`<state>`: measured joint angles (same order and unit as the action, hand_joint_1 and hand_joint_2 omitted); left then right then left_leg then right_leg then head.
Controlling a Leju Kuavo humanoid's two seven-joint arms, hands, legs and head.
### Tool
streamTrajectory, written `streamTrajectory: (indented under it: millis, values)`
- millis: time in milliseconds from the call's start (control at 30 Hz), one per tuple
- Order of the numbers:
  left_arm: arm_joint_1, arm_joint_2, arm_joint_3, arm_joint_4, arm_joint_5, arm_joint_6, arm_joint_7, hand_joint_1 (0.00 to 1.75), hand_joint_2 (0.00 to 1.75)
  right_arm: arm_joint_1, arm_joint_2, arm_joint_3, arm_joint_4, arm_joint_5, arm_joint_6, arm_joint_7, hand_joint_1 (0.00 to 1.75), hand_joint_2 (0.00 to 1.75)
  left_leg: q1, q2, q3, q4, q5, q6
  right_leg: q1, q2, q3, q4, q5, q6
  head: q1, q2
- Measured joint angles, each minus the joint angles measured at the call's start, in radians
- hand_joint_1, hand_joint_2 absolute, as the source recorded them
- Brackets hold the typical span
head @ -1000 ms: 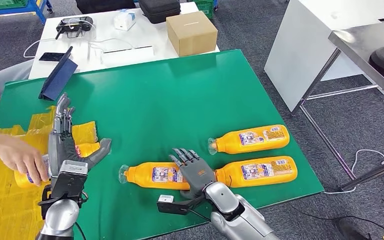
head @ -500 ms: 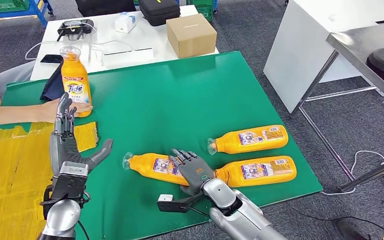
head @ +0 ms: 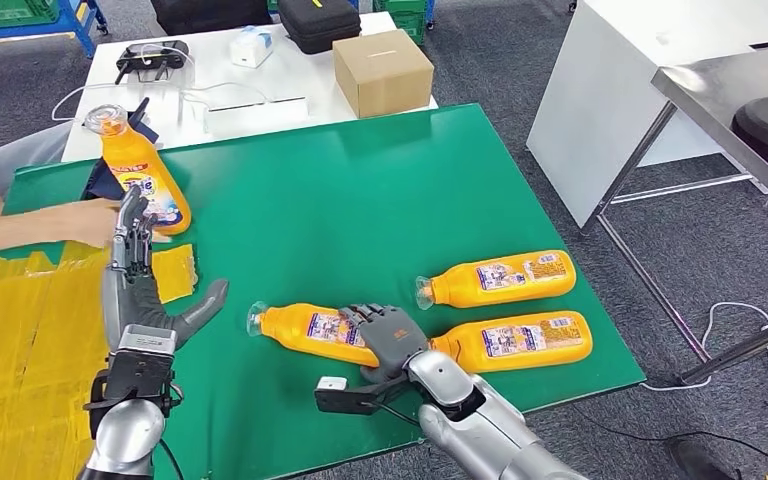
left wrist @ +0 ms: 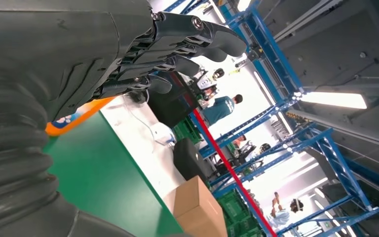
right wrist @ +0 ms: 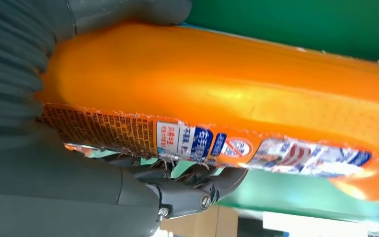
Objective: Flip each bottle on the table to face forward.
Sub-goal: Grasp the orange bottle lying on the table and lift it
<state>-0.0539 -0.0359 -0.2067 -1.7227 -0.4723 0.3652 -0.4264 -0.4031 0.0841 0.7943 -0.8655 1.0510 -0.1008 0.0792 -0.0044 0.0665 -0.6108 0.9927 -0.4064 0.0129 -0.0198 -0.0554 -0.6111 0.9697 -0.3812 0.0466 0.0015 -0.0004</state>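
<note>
- At the far left of the green table [head: 360,190], a person's hand [head: 95,222] steadies a tilted orange bottle [head: 140,175] by its base. Its front label faces up and reads "Tide", in blue letters.
- Just nearer stands the robot's left hand [head: 138,290], raised upright with fingers spread and holding nothing — apart from that bottle and from the yellow sheet [head: 20,340] beside it.
- Near the middle of the front edge, the right hand [head: 388,338] wraps a lying bottle [head: 305,332], thumb on one side and fingers curled over the other, as the right wrist view shows. The label facing up is small print on a white and blue patch, too fine to read.
- To do this step well, I judge the hand should keep its hold around the body and roll the bottle about its long axis until the front label faces up, without knocking the neighbour at its base.
- Further right lie two more bottles, a near one [head: 515,342] and a far one [head: 500,278], both showing small-print labels I cannot read.
- Behind the green table, a plain cardboard box [head: 383,68] — no writing visible.
</note>
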Motion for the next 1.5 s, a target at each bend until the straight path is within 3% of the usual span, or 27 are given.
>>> streamTrajectory:
  millis: [200,600,867,1133,1333,1500]
  values:
    - [-0.006,0.000,-0.010,0.000,0.002,0.000,-0.001,0.00,1.75,-0.009,0.009,-0.047,0.017,-0.093,-0.005,-0.020,1.75,1.75,0.000,0.000,0.001,0.000,0.001,0.001,0.000,0.000,0.001,0.000,0.000,0.000,0.000,0.000]
    - [-0.002,0.000,-0.016,-0.030,0.003,0.001,0.006,0.00,1.75,0.062,0.033,-0.168,-0.044,-0.134,-0.183,-0.023,1.75,1.75,-0.001,-0.002,-0.008,0.000,0.001,0.002,-0.001,-0.001,-0.005,0.000,0.001,0.002,0.000,0.000]
    - [0.012,0.000,-0.018,-0.044,0.037,-0.047,0.015,0.00,1.75,0.173,0.057,-0.278,-0.237,-0.190,-0.396,-0.169,1.75,1.75,-0.001,-0.002,-0.012,0.000,0.000,0.001,-0.001,-0.001,-0.010,0.000,0.000,0.002,0.000,0.000]
    - [-0.009,0.009,-0.038,0.014,0.212,-0.291,0.120,0.00,1.75,0.255,0.076,-0.339,-0.400,-0.280,-0.540,-0.355,1.75,1.75,-0.001,-0.002,-0.014,0.000,-0.001,0.001,-0.001,-0.001,-0.012,0.000,0.000,0.003,0.000,0.000]
    - [-0.046,0.017,-0.064,0.097,0.411,-0.461,0.152,0.00,1.75,0.263,0.082,-0.337,-0.441,-0.291,-0.559,-0.399,1.75,1.75,-0.001,-0.002,-0.014,0.000,-0.001,0.001,-0.001,-0.001,-0.012,0.000,0.000,0.003,0.000,0.000]
    - [-0.058,0.024,-0.076,0.129,0.442,-0.485,0.158,0.00,1.75,0.263,0.087,-0.334,-0.444,-0.291,-0.562,-0.405,1.75,1.75,-0.001,-0.002,-0.014,0.000,-0.001,0.001,-0.001,-0.001,-0.012,0.000,0.000,0.003,0.000,0.000]
